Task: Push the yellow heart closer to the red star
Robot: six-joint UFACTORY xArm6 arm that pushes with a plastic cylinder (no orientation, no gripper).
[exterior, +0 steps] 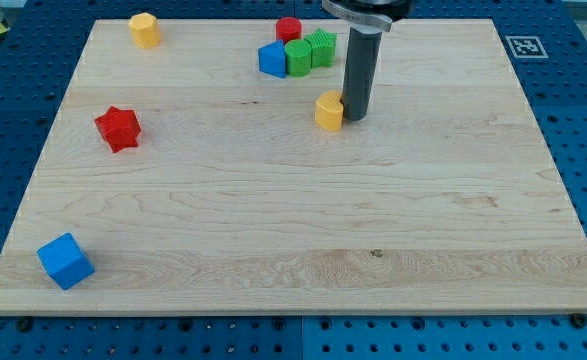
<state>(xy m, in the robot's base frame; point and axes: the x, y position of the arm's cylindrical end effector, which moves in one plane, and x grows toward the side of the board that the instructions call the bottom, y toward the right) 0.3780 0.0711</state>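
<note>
The yellow heart [328, 111] lies on the wooden board, right of centre toward the view's top. The red star [118, 128] lies far to its left, near the board's left edge. My tip [355, 119] rests on the board right against the yellow heart's right side, touching or nearly touching it. The dark rod rises from there out of the view's top.
A red cylinder [289, 29], a blue block [272, 60], a green cylinder [298, 57] and a green star [321, 47] cluster just above the heart. A yellow hexagonal block [145, 30] sits at the top left. A blue cube [65, 261] sits at the bottom left.
</note>
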